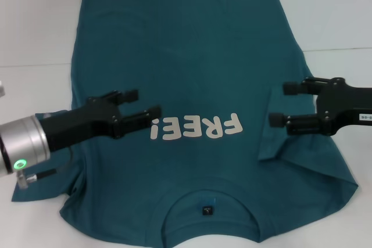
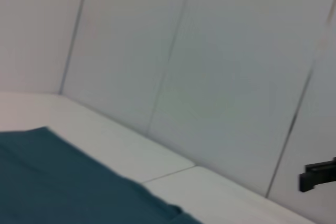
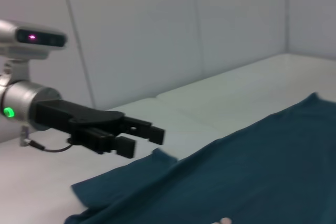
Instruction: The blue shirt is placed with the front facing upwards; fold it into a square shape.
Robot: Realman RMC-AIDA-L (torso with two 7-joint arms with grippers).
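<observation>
The blue shirt (image 1: 192, 68) lies flat on the white table, front up, with the cream "FREE!" lettering (image 1: 196, 127) across the chest and the neckline with its dark label (image 1: 206, 209) at the near edge. My left gripper (image 1: 148, 103) hovers open over the chest, just left of the lettering. My right gripper (image 1: 278, 104) hovers open over the shirt's right side, with nothing between its fingers. Below it the right sleeve (image 1: 272, 143) is folded inward onto the body. The right wrist view shows the left gripper (image 3: 147, 140) above the shirt (image 3: 236, 182).
White table (image 1: 35, 27) surrounds the shirt on all sides, with a seam running across it. Pale wall panels (image 2: 210, 51) stand behind the table. The left wrist view catches the shirt's edge (image 2: 63, 182).
</observation>
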